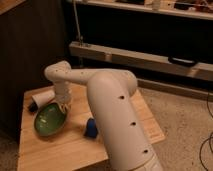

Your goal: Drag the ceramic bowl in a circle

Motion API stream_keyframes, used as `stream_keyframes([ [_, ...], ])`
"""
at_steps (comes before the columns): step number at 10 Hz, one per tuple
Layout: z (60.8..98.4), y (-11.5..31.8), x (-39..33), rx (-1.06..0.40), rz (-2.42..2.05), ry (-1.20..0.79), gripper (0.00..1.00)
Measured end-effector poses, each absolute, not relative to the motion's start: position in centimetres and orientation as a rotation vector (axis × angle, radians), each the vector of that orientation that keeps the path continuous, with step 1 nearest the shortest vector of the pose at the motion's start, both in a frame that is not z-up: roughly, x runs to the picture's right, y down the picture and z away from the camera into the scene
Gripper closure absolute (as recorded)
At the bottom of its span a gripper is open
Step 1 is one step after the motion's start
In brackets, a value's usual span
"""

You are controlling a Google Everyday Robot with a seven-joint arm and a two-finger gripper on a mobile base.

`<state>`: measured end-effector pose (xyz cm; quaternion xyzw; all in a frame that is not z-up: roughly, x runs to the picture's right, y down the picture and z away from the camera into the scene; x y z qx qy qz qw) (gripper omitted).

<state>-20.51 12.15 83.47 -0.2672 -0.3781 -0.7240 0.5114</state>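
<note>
Clamping shut on the upper-right rim of the ceramic bowl (49,120), the claw (63,106) sits over the left part of the desk (60,150), the bowl's body lying down-left of it

Wide, shallow ceramic bowl (47,120), glossy green inside with a darker rim, sits on the tabletop's (60,150) left; the gripper (64,106) clamps its far-right rim.

Tight spot on the left of the table (60,150)
My gripper (64,106) sits at the bowl (49,120) rim; cup (41,98) crowds behind, blue thing (91,128) on the right, bare wood in front.
</note>
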Motion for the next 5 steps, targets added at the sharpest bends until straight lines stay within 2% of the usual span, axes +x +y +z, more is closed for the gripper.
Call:
stream_keyframes([
  [5, 81.4, 12.7, -9.2, -0.737, -1.763, -0.797, 0.94],
])
